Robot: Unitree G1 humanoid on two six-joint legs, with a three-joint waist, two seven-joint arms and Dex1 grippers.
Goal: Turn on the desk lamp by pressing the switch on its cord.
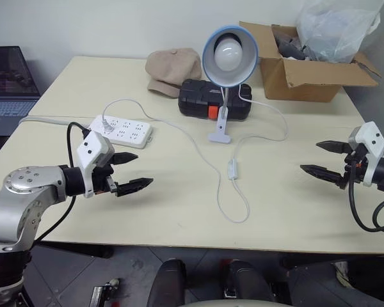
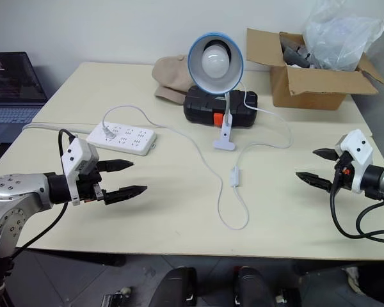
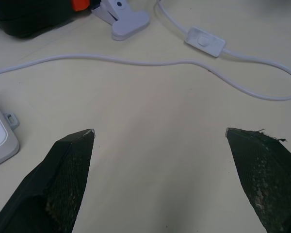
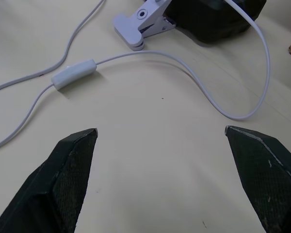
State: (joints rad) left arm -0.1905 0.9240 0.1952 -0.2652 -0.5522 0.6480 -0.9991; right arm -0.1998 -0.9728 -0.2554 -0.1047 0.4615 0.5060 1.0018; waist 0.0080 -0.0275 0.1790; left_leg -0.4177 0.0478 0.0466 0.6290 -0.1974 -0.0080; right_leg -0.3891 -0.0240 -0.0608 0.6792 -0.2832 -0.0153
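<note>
the left gripper (image 1: pixel 132 171) hovers above the near left part of the table (image 1: pixel 179 217), jaws spread wide and holding nothing. the right gripper (image 1: pixel 321 158) hovers above the near right part, jaws likewise spread wide and empty. both point inward toward the middle of the table.

between the two grippers, well apart from each, the cord (image 1: pixel 240 211) forms a loop near the front edge. the switch (image 1: pixel 232 169) lies flat on the table just beyond that loop, in line with the cord and untouched by either gripper.

further back on the left, a white power strip (image 1: pixel 123 130) lies flat, with the cord running to it. the desk lamp (image 1: pixel 229 56) stands behind the switch, its white clamp base (image 1: pixel 221 132) resting on the table and its shade facing forward. directly behind the base sits a black case (image 1: pixel 211 99) with an orange latch. a tan cap (image 1: pixel 173 69) lies behind the case. a cardboard box (image 1: pixel 310 70) holding a plastic bag (image 1: pixel 339 25) occupies the far right corner. a laptop (image 1: pixel 9 80) sits at the far left.
</note>
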